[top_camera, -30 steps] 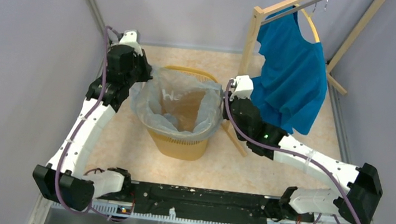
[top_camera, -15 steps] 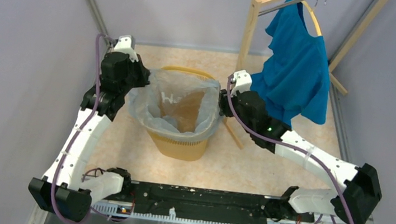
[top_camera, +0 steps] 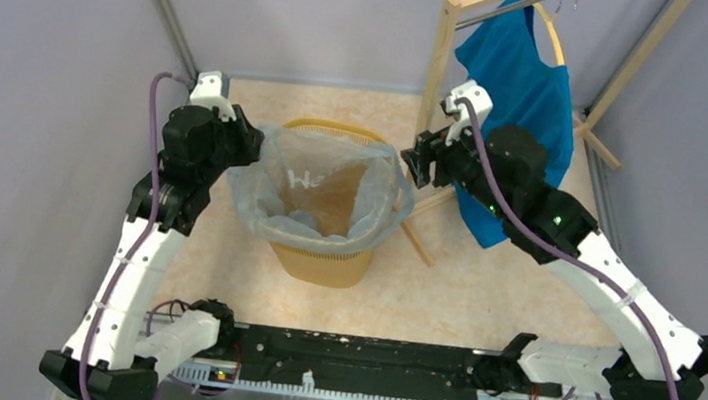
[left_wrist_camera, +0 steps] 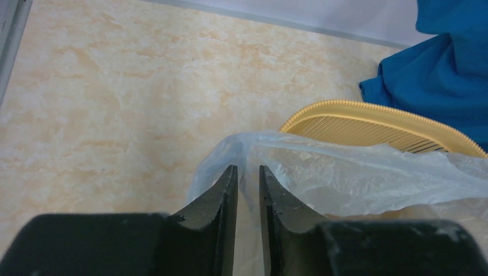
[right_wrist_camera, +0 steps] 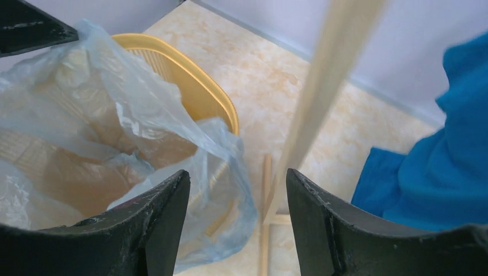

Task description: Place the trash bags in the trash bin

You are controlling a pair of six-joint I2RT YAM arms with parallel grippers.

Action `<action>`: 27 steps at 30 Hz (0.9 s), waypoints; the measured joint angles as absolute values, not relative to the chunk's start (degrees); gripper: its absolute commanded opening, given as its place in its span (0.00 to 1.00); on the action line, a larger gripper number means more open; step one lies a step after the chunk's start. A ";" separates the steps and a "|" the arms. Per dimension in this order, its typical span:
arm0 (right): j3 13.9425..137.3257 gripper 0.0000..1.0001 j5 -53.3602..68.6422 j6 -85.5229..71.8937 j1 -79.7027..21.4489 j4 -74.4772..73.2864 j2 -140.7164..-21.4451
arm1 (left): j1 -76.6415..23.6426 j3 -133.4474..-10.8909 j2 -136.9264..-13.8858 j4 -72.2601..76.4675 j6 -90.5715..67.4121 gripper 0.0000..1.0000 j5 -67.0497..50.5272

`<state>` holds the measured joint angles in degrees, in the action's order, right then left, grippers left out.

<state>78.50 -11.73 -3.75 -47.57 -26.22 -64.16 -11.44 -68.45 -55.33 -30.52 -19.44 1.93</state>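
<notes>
Inside the bin [top_camera: 318, 261]: bag [top_camera: 321, 191] hanging over rim | left gripper [left_wrist_camera: 247, 169] slightly open at bag edge | right gripper [right_wrist_camera: 236, 175] partly open, empty | risk: bumping rack [top_camera: 439, 54], loose side of bag slipping down.

- Trash bin [top_camera: 323, 257]: interior largely hidden under trash bag [top_camera: 275, 191].
- Lettering [top_camera: 304, 176] on bag: too small to read.
- Wooden post [right_wrist_camera: 328, 86]: blurred, cut off at top edge.
- Shirt [right_wrist_camera: 437, 172]: cut off at right edge.

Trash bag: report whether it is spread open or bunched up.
Spread open: the trash bag gapes across the trash bin, its film draped over the near rim. The left end effector is slightly open at one edge.
</notes>
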 measured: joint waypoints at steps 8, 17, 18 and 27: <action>94.56 0.59 -9.13 8.58 -53.15 -31.68 -80.60 | -11.46 -68.71 -52.97 -34.70 -18.11 0.59 3.31; 104.20 0.51 -10.94 16.67 -53.63 -40.75 -93.41 | -11.44 -71.90 -53.01 -38.76 -17.67 0.63 4.29; 104.73 0.42 -11.00 16.99 -53.63 -41.19 -93.95 | -11.44 -71.90 -53.04 -39.07 -17.72 0.63 4.12; 105.43 0.04 -13.76 17.06 -53.63 -38.94 -95.29 | -11.44 -71.66 -53.01 -40.95 -18.09 0.66 3.16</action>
<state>105.43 -13.76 17.06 -53.63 -38.94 -95.29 -11.44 -71.66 -53.01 -40.95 -18.09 3.16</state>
